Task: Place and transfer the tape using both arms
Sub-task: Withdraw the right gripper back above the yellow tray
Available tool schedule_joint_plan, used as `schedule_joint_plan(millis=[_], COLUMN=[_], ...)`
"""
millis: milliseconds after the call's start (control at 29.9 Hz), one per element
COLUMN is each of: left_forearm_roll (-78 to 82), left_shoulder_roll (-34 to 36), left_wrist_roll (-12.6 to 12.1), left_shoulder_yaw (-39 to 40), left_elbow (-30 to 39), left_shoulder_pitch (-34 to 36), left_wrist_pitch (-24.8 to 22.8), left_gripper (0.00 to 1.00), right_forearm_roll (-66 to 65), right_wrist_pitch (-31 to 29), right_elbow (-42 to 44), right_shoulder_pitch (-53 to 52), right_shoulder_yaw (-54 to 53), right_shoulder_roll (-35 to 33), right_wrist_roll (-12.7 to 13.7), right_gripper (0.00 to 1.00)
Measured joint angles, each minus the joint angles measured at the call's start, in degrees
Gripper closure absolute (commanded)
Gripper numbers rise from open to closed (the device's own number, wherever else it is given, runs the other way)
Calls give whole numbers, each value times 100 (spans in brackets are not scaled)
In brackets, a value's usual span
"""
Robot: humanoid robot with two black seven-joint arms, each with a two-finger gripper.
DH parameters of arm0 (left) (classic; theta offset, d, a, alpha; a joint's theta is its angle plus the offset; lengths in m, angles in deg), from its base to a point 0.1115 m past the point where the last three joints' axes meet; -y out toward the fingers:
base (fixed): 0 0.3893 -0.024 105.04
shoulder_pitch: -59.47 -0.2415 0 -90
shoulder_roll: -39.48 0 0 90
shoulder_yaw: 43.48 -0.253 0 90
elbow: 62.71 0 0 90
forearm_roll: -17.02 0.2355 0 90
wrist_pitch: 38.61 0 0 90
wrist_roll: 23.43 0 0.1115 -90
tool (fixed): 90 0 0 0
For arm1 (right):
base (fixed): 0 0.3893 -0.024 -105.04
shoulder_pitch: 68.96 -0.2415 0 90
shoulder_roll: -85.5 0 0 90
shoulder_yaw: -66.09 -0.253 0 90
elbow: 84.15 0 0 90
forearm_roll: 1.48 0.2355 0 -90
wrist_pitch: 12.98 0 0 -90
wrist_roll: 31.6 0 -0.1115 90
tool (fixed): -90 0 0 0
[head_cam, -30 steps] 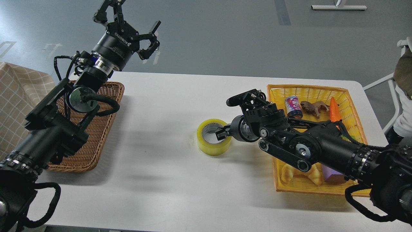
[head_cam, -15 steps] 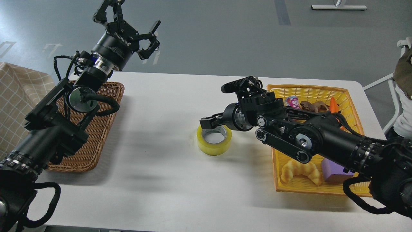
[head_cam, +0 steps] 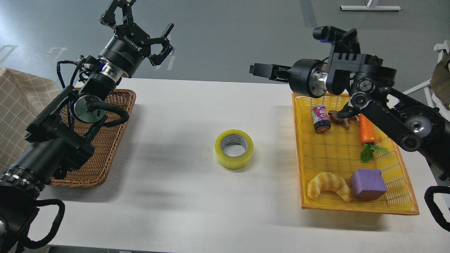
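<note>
Right fingers [head_cam: 258,69] edge-on — spread unreadable; tape [head_cam: 234,149] unobstructed.

My right gripper [head_cam: 258,69] points left with its fingers edge-on, so I cannot tell whether they are apart or closed, and the right arm runs out of the picture at the right edge. My left arm covers much of the brown wicker basket [head_cam: 116,137], hiding whatever may lie inside, and the arm's base is cut off at the bottom left corner. In the yellow basket [head_cam: 355,209] my right arm partly hides the small brown animal toy [head_cam: 339,116], too small to identify.
</note>
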Motion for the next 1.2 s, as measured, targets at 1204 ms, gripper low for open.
schedule_joint_plan(millis=[1204], left_forearm_roll=[711], left_shoulder_roll=[384], left_wrist_roll=[-3], left_shoulder_yaw=[-46], left_elbow=[39], left_shoulder_pitch=[90], left_wrist_pitch=[0], left_gripper=[2], right_forearm_roll=[5466], right_wrist_pitch=[1], right_elbow=[717], right_shoulder_pitch=[2238], right_shoulder_yaw=[-5383], right_shoulder_roll=[686], right_wrist_roll=[-57], right_gripper=[0])
